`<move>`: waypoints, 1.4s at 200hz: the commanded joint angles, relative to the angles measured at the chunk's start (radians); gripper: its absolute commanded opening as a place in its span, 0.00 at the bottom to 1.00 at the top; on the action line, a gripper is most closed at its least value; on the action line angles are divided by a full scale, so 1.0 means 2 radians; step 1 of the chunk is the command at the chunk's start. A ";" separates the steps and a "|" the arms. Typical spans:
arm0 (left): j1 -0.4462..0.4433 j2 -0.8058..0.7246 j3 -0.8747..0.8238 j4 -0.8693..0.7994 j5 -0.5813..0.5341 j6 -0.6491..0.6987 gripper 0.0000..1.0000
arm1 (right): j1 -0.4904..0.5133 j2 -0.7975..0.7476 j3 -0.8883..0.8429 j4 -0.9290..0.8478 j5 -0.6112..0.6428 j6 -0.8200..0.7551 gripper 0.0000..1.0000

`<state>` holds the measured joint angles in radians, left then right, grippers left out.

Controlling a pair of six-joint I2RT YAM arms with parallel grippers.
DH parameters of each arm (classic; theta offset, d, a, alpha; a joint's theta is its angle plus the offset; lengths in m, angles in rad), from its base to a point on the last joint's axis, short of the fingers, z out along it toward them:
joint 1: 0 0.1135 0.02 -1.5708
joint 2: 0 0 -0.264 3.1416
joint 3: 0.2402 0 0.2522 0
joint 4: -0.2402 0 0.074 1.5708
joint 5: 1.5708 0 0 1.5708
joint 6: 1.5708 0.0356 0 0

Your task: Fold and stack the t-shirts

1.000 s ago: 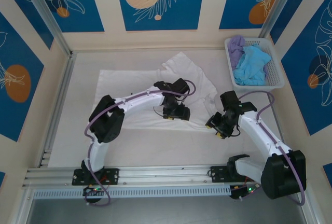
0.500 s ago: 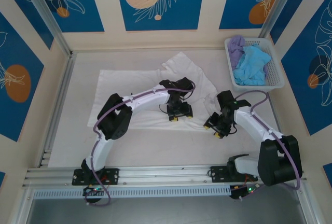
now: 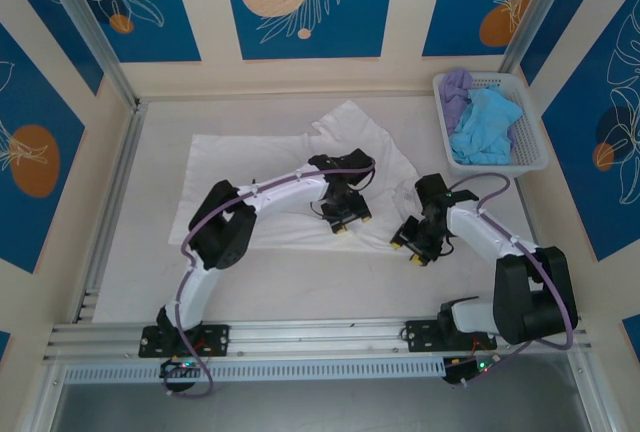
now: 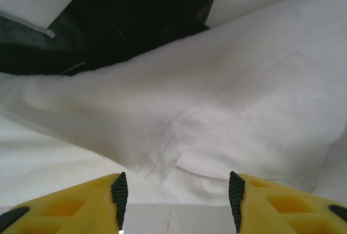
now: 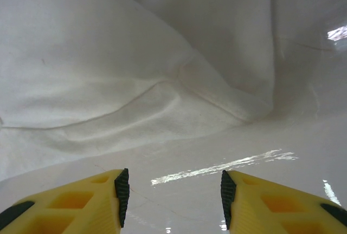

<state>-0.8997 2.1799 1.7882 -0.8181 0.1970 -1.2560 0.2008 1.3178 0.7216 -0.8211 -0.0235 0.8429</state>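
The left fingers (image 4: 120, 193) and right fingers (image 5: 122, 190) stand half open, empty; the hem of the white t-shirt (image 4: 217, 109) lies just ahead of both, seemingly lined up for a folding pinch.

**Near side open, cloth and basket behind**

Bare table (image 3: 300, 287) runs free along the near side, between the white t-shirt (image 3: 250, 177) and the front rail (image 3: 320, 332). The shirt's rumpled hem lies just ahead of the parted fingers of the left gripper (image 4: 176, 196) and right gripper (image 5: 174, 196), which crowd each other mid-table. The basket (image 3: 497, 168) blocks the far right corner.
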 commanded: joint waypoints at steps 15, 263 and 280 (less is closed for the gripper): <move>-0.007 0.019 -0.003 -0.004 -0.021 -0.056 0.53 | 0.001 0.014 0.015 0.003 -0.012 -0.013 0.51; -0.007 0.027 0.008 -0.018 -0.031 -0.071 0.22 | -0.006 0.071 0.014 0.027 -0.017 -0.035 0.48; -0.004 0.024 0.008 -0.023 -0.035 -0.068 0.12 | -0.006 0.073 0.013 0.027 -0.017 -0.036 0.47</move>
<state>-0.9180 2.2177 1.7802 -0.8108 0.1291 -1.3594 0.1940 1.4528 0.7395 -0.7685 -0.0341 0.7872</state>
